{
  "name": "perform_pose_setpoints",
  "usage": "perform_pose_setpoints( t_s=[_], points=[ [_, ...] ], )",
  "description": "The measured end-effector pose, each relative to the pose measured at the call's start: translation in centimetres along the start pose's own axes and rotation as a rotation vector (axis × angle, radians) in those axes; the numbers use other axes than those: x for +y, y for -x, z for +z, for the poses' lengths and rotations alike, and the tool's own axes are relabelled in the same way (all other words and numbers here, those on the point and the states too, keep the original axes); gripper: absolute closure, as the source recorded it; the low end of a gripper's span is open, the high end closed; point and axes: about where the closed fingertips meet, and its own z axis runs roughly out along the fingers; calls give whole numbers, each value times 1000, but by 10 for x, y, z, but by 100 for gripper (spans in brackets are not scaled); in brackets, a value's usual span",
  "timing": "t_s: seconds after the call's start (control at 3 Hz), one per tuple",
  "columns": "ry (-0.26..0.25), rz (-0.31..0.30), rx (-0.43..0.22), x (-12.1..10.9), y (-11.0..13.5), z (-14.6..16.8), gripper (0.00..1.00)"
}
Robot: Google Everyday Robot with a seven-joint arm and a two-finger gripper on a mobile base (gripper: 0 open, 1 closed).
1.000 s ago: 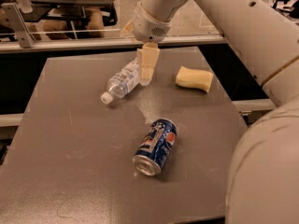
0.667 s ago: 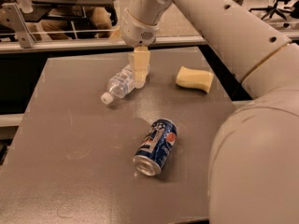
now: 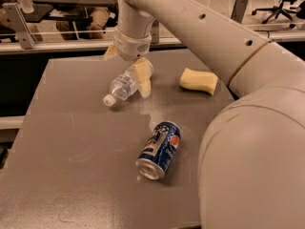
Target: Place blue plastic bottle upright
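The blue plastic bottle (image 3: pixel 123 86) lies on its side on the grey table (image 3: pixel 71 142), with its white cap pointing front-left. My gripper (image 3: pixel 127 67) hangs from the arm directly above the bottle's base end. It is open. One cream finger (image 3: pixel 143 78) stands in front of the bottle's base, and the other finger (image 3: pixel 110 51) sits behind, so the jaws straddle the bottle without closing on it. The bottle rests on the table.
A blue Pepsi can (image 3: pixel 159 150) lies on its side in the middle of the table. A yellow sponge (image 3: pixel 198 80) lies at the back right. My arm's large white body (image 3: pixel 252 151) fills the right side. A railing and chairs stand behind the table's far edge.
My gripper has moved left and down, from beside the bottle's base to over it. The bottle, can and sponge have not moved.
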Motion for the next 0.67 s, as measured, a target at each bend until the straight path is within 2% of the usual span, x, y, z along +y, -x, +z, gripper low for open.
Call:
perform_pose_setpoints(
  t_s=[0.33, 0.67],
  points=[
    [42, -77, 34, 5, -2, 9, 0],
    [87, -143, 55, 8, -2, 14, 18]
  ],
)
